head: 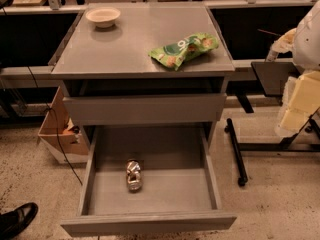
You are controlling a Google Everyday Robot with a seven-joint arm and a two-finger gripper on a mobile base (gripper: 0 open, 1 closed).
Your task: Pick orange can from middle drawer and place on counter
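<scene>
The orange can (133, 175) lies on its side on the floor of the open middle drawer (172, 191), left of centre, and looks shiny and crinkled. The drawer is pulled far out towards me, its front panel at the bottom of the view. The counter (135, 41) is the grey top of the cabinet above it. My gripper (298, 105) is the pale yellowish part at the far right edge, level with the top drawer. It is well to the right of the cabinet, away from the can, and holds nothing.
A green snack bag (184, 49) lies on the counter's right front and a shallow white bowl (103, 17) at its back left. A black side table (272, 76) and its stand are to the right. A cardboard box (57, 134) and a black shoe (17, 219) are to the left.
</scene>
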